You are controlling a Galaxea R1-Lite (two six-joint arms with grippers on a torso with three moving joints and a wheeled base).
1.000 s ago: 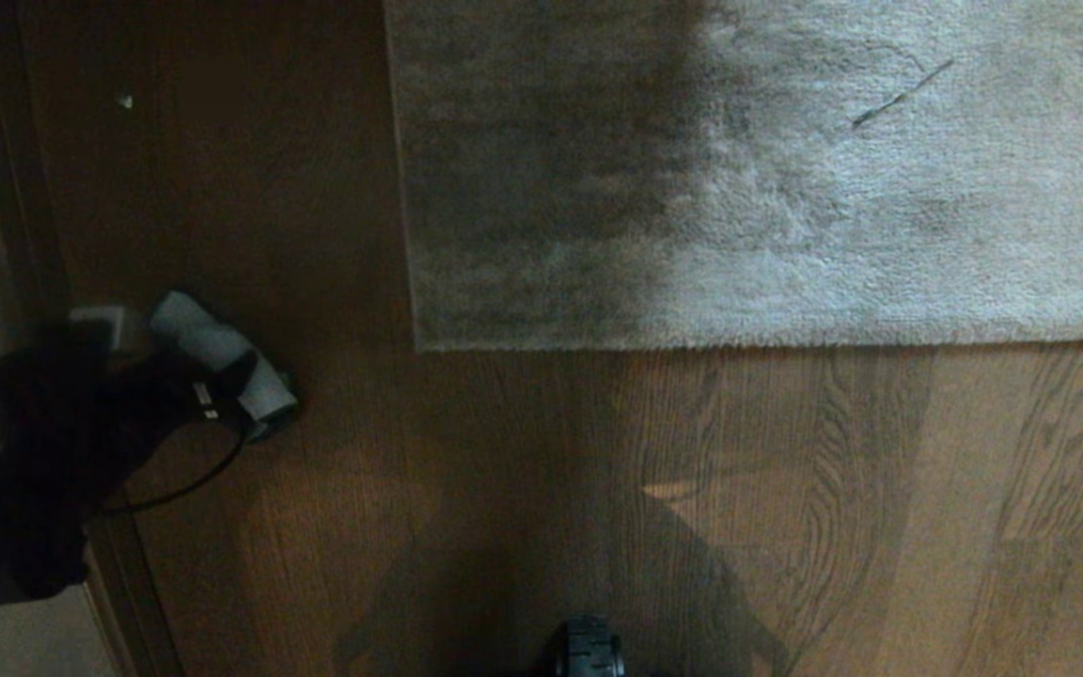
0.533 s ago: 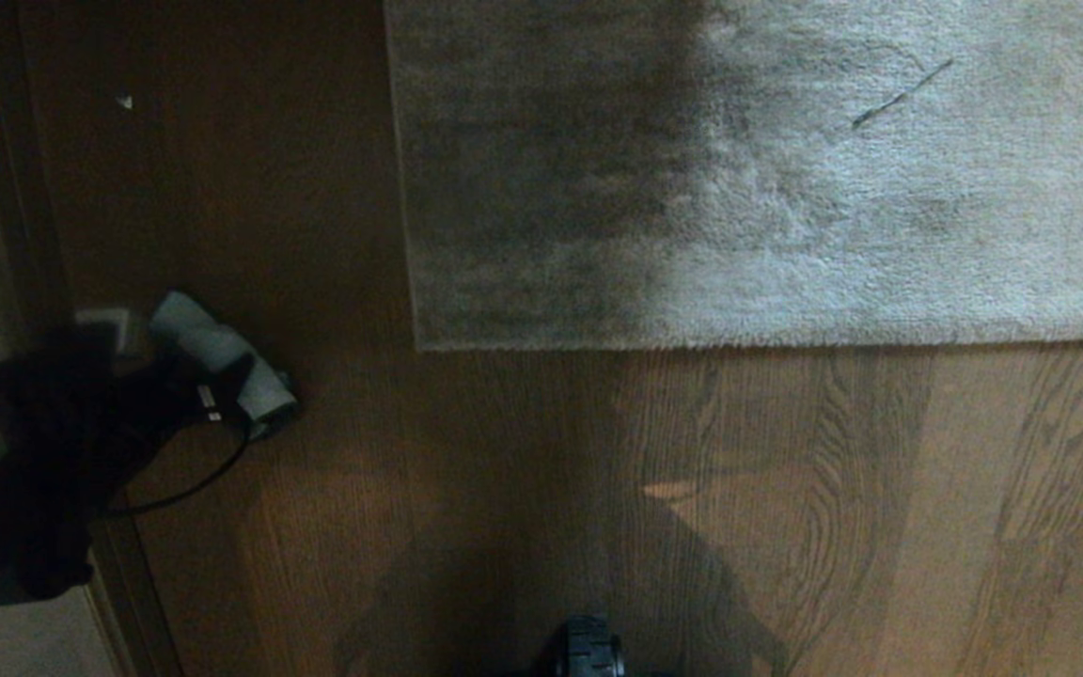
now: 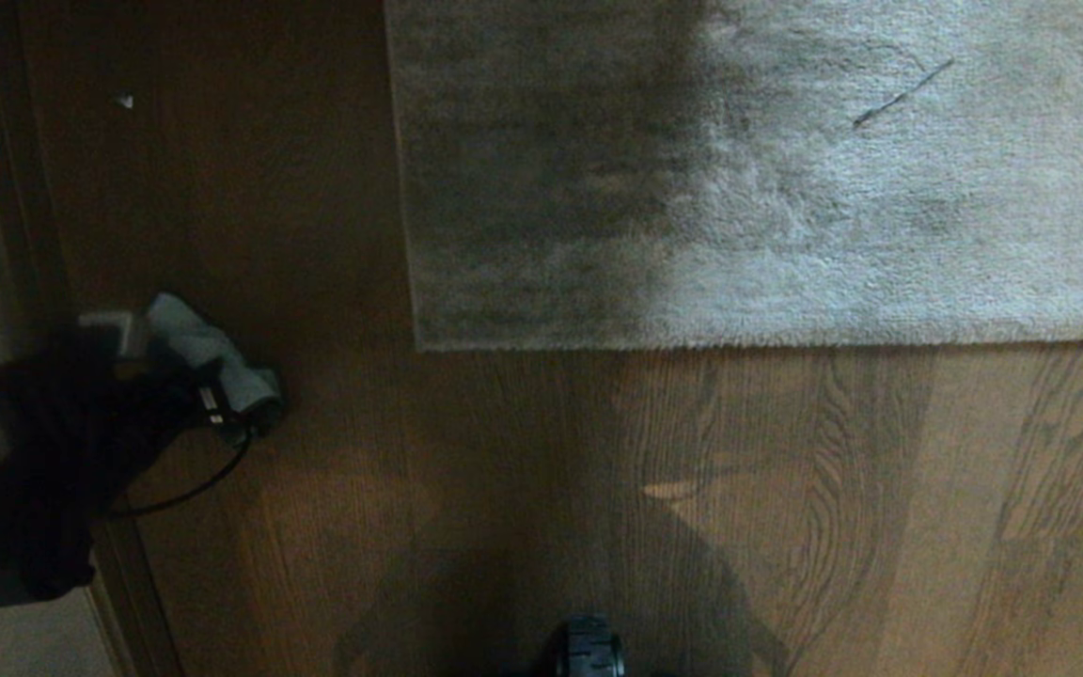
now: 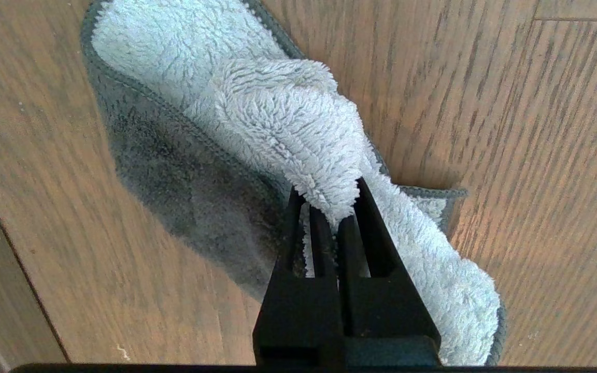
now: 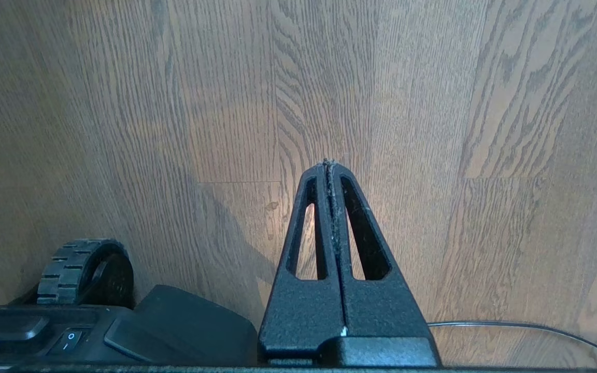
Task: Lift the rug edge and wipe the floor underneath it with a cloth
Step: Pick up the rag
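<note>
Left wrist view is showing us pinching a raised fold of the cloth [image 4: 283,119] with our left gripper [image 4: 332,207], its fingers squeezed nearly together on the pile. We are keeping the rest of the cloth lying on the floor [image 4: 511,129]. We are seeing the rug edge [image 3: 692,344] flat, well apart from the cloth. We are holding our right gripper [image 5: 328,165] closed and empty above bare planks.

Support: brown wood-grain plank floor [image 3: 523,489] | On it: large grey-beige short-pile rug [image 3: 786,188], edge flat | small light grey-blue microfibre cloth [image 4: 257,114], crumpled
</note>
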